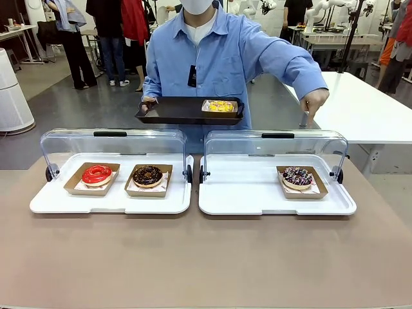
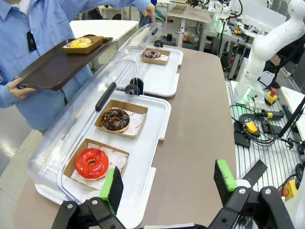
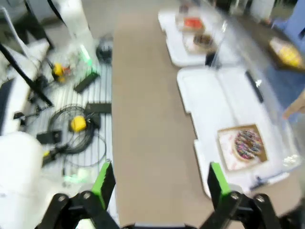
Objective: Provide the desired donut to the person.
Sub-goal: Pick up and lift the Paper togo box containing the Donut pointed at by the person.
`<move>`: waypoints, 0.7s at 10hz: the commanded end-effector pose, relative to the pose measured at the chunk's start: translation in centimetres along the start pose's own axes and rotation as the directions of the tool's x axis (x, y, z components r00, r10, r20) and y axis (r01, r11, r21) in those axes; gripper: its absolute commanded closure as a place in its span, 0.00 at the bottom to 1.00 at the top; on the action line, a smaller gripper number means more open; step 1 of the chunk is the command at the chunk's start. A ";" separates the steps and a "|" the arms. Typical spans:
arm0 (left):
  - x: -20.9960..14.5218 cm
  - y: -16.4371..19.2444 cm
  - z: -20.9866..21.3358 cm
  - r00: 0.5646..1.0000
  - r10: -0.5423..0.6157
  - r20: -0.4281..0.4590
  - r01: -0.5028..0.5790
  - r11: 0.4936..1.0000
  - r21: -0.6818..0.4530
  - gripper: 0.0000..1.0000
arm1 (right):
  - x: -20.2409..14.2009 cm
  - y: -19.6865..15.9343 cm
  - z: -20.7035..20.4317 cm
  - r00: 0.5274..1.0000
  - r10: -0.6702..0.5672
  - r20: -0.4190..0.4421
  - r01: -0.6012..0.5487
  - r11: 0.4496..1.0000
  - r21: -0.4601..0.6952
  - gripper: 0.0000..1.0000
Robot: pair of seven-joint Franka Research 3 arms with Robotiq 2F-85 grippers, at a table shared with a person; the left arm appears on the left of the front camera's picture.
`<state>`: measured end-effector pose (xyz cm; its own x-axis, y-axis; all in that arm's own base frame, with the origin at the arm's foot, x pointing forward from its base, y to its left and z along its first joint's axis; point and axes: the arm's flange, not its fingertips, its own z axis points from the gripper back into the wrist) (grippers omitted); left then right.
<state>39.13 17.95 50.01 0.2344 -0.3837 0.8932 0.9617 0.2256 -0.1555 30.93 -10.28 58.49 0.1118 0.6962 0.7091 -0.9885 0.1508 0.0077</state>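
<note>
You've got the right gripper (image 3: pixel 159 176) spread wide; sprinkle donut (image 3: pixel 247 144) lies ahead, off to its right, and the left gripper (image 2: pixel 169 183) gapes too.

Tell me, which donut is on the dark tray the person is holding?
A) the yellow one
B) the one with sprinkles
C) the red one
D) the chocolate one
A: the yellow donut sits on the dark tray that the person holds, while the other three lie in the display cases.
</note>
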 end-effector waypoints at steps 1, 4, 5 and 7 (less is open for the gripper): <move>-0.1 -0.1 0.1 1.000 -0.023 0.018 0.023 1.000 0.000 0.00 | 4.2 -2.1 -3.3 0.958 0.004 -0.287 0.014 0.998 0.060 0.00; -0.1 -0.1 0.1 1.000 -0.023 0.018 0.023 1.000 0.000 0.00 | 7.4 -2.9 -13.0 0.826 0.077 -0.559 0.006 0.989 0.146 0.00; -0.1 -0.1 0.1 1.000 -0.023 0.018 0.023 1.000 0.000 0.00 | 7.5 -3.0 -16.1 0.774 0.103 -0.625 -0.016 0.990 0.143 0.00; -0.1 -0.1 0.1 1.000 -0.023 0.018 0.023 1.000 0.000 0.00 | 7.2 -3.5 -20.9 0.694 0.132 -0.707 -0.073 0.991 0.114 0.00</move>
<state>39.14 17.92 50.01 0.2343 -0.3839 0.8932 0.9618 0.2252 -0.1556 36.65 8.82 50.11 -0.0038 0.9988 0.0480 -0.9974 -0.0072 0.0715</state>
